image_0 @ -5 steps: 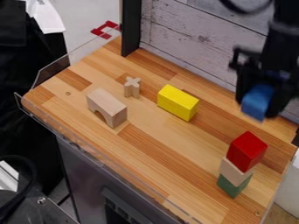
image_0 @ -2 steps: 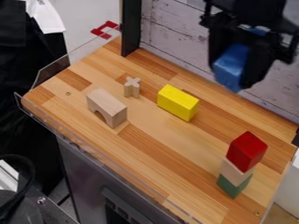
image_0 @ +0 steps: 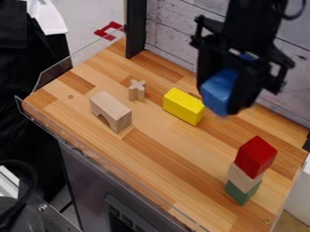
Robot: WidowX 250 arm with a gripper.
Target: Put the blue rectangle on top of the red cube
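A low swing could clip the yellow block (image_0: 181, 106) (a nuisance, little more). Right of it, over the far side, the gripper (image_0: 221, 97) is closed on the blue block (image_0: 218, 91), fingers a block's width apart; let go tilted, it might slide off. Near right, a bump could topple the red cube (image_0: 255, 156) from its narrow stack (image_0: 243, 178).
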